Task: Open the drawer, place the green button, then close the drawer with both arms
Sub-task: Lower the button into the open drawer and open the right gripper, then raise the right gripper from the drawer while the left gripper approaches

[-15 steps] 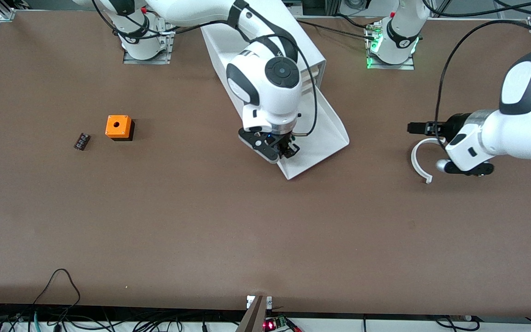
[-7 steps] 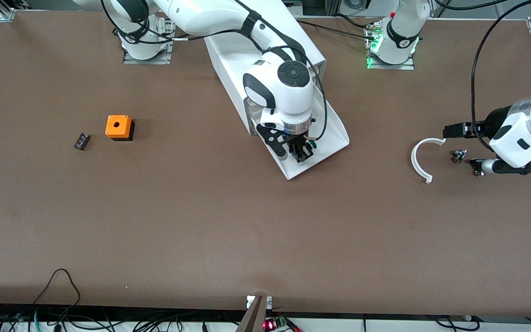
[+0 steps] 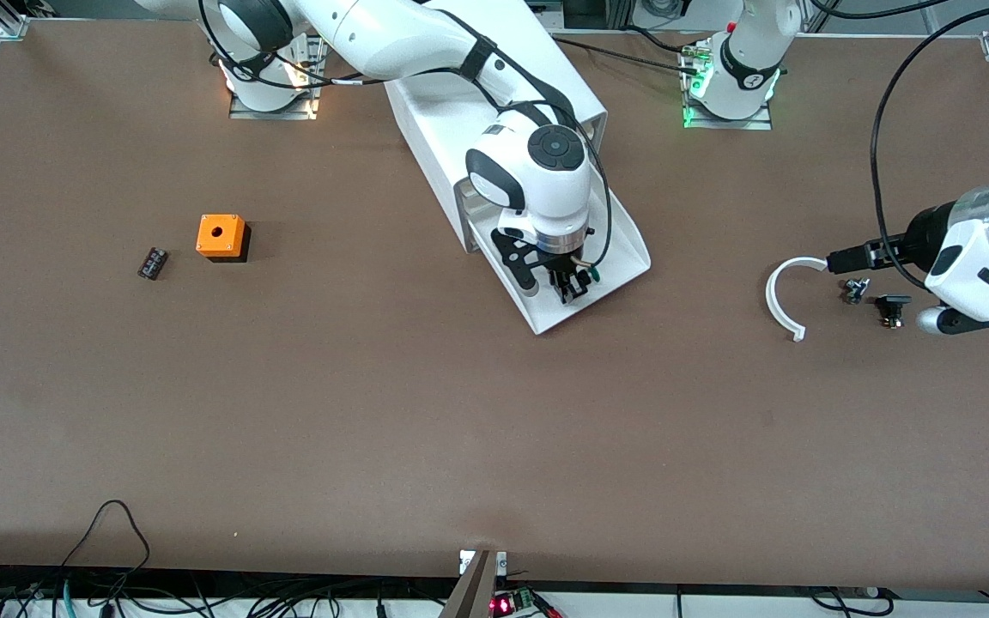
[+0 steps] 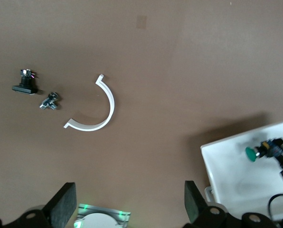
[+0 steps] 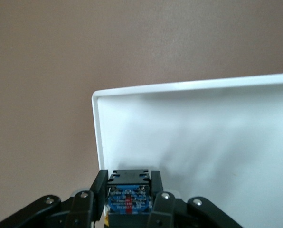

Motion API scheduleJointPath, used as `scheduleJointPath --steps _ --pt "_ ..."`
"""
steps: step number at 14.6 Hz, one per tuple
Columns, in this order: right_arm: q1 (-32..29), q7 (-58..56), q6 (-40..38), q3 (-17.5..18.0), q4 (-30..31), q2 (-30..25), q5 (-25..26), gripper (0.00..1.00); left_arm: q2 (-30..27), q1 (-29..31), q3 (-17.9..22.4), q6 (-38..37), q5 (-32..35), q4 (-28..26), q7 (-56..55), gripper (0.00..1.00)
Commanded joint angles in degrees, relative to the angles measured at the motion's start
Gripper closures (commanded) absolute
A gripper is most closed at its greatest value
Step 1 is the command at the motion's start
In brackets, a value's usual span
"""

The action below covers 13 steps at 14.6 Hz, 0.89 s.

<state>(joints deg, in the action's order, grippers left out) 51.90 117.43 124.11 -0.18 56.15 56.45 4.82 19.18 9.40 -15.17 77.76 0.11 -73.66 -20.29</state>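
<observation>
The drawer point(image 3: 623, 245) is pulled out of the white cabinet point(image 3: 426, 129), toward the front camera. My right gripper point(image 3: 572, 285) is over the drawer's inside, shut on the button point(image 3: 595, 275). The button's green cap sticks out sideways. In the right wrist view the fingers point(image 5: 96, 187) clamp the button's black block point(image 5: 129, 194) above the drawer's white floor point(image 5: 203, 133). My left gripper point(image 3: 988, 316) is up over the table at the left arm's end, open and empty point(image 4: 127, 209). The left wrist view also shows the drawer point(image 4: 231, 175) and the green cap point(image 4: 250, 153).
A white curved strip point(image 3: 782, 296), a small metal part point(image 3: 853, 290) and a small black part point(image 3: 889, 305) lie near the left gripper. An orange cube with a hole point(image 3: 221, 237) and a small black part point(image 3: 152, 263) lie toward the right arm's end.
My right gripper carried the button from the drawer's edge to over its inside. My left arm drew back toward its end of the table, uncovering the two small parts.
</observation>
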Motion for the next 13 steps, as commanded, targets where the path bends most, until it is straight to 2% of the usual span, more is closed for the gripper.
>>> scheduleJointPath --steps 1,2,6,8,9,13 --pt "0.5 2.1 1.0 -0.5 -0.4 0.3 0.7 0.38 -0.9 -0.6 -0.9 2.8 1.1 -2.4 -4.2 0.00" --pt "0.5 1.9 1.0 -0.8 -0.5 0.3 0.7 0.00 -0.9 -0.6 -1.5 3.5 1.1 -2.7 -5.5 0.00" --pt "-2.1 1.3 0.1 -0.2 -0.8 -0.6 0.1 0.00 -0.9 -0.6 -1.8 4.5 1.0 -3.2 -7.0 0.00" --pt "-4.4 0.1 -2.0 -0.1 -3.8 -1.2 -1.3 0.00 -0.8 -0.7 -1.8 5.6 1.0 -3.8 -7.4 0.00" --pt "-5.1 -2.4 -3.5 0.2 -5.2 -1.3 -2.2 0.00 -0.9 -0.7 -1.8 7.5 1.0 -5.5 -8.5 0.00" --pt "-9.2 -15.5 -8.7 0.3 -6.1 -4.6 -4.5 0.00 -1.8 -0.9 -6.3 20.1 1.1 -14.5 -20.1 0.00"
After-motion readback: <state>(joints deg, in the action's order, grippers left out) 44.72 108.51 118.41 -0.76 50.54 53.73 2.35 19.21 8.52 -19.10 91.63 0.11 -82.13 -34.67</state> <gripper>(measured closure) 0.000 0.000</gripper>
